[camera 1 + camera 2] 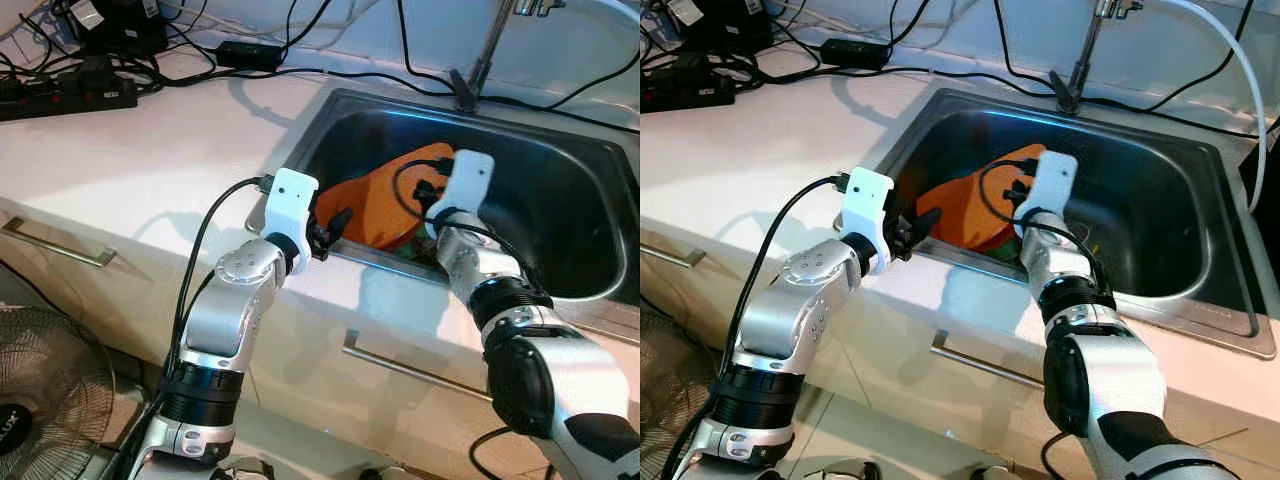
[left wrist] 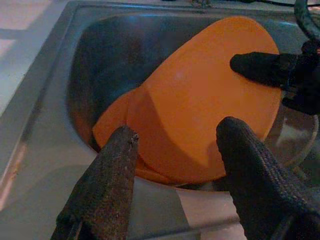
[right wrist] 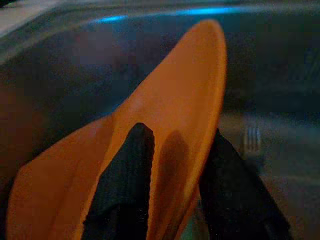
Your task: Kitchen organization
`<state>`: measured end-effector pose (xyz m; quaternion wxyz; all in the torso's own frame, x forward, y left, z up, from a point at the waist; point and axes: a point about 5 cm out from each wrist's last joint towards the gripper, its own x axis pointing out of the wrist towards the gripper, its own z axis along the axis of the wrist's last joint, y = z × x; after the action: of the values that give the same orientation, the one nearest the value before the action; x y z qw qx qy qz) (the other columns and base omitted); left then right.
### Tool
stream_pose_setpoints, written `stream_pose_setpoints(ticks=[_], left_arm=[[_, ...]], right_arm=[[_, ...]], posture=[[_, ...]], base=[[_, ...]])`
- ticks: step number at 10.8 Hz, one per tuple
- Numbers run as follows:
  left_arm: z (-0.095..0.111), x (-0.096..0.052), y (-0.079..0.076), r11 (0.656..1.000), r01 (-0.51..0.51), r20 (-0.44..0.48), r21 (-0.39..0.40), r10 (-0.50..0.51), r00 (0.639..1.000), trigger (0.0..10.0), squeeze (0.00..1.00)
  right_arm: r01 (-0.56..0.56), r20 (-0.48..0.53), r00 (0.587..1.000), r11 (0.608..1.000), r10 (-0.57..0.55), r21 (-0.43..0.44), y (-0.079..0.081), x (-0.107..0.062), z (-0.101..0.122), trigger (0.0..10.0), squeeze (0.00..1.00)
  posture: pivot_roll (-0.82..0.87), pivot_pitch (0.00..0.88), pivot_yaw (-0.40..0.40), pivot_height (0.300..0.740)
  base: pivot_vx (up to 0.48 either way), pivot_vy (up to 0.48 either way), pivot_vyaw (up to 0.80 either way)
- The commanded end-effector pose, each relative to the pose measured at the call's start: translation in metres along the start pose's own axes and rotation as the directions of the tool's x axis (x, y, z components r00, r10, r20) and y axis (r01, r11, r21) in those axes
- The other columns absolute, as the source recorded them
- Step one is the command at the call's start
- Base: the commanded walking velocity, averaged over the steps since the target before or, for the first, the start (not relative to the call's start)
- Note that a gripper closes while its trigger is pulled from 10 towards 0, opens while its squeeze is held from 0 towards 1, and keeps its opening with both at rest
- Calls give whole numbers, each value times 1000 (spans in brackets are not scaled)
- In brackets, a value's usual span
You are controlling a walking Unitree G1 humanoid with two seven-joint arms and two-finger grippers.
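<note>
Two smooth orange plates [image 2: 200, 115] lean overlapped inside the brushed-steel sink [image 1: 580, 200], right of centre in the head view. The right hand [image 3: 175, 165] straddles the rim of the upper, tilted plate, one ribbed black finger [image 3: 125, 180] on each side. The left hand [image 2: 175, 170] hovers at the sink's near edge, its coarse-textured fingers spread apart, pointing at the plates without touching them. A fork [image 3: 251, 142] lies on the sink floor. Black cables [image 1: 200, 60] and a power strip [image 1: 70, 95] sprawl across the pale glossy tabletop [image 1: 130, 170] at upper left.
</note>
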<state>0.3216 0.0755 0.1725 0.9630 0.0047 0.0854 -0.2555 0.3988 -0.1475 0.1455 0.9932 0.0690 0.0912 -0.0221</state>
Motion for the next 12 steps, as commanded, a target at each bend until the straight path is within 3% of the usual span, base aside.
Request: stream_pose_setpoints(ticks=[1, 2, 3, 4, 5, 9, 11, 12], left_arm=[[0, -1, 0, 1000, -7, 3, -1, 7, 1000, 10000, 0], [0, -1, 1, 1000, -9, 5, -4, 9, 1000, 10000, 0], [-1, -1, 1, 1000, -11, 5, -7, 11, 1000, 10000, 0], [0, -1, 1, 1000, -11, 6, -8, 11, 1000, 10000, 0], [0, -1, 1, 1000, -13, 7, -9, 13, 1000, 10000, 0], [-2, 0, 1, 1000, -17, 6, -12, 17, 1000, 10000, 0], [3, 0, 3, 1000, -29, 62, -3, 30, 998, 10000, 0], [9, -1, 8, 997, -75, 143, -9, 75, 987, 10000, 0]], right_arm=[[13, 50, 999, 999, -11, -43, -3, 1, 10, 10000, 0], [15, 59, 998, 999, -12, -49, -4, 1, 12, 10000, 1000], [19, 67, 998, 998, -14, -68, -5, 1, 13, 10000, 1000], [44, 97, 995, 990, -32, -134, -7, 1, 17, 10000, 408], [65, 126, 991, 984, -44, -167, -9, 1, 22, 10000, 0], [134, 232, 971, 944, -64, -300, -14, -2, 35, 10000, 0], [123, 288, 957, 955, -41, -270, -10, -5, 38, 10000, 0], [95, 351, 937, 961, 2, -259, -3, -10, 42, 10000, 0]], posture=[[99, 52, -33, 740], [97, 53, -33, 740], [96, 54, -34, 740], [96, 56, -34, 740], [96, 57, -35, 740], [89, 58, -34, 740], [90, 62, -35, 740], [89, 63, -35, 740]], base=[[0, 0, 0], [0, 0, 0], [0, 0, 0], [0, 0, 0], [0, 0, 0], [0, 0, 0], [0, 0, 0], [0, 0, 0]])
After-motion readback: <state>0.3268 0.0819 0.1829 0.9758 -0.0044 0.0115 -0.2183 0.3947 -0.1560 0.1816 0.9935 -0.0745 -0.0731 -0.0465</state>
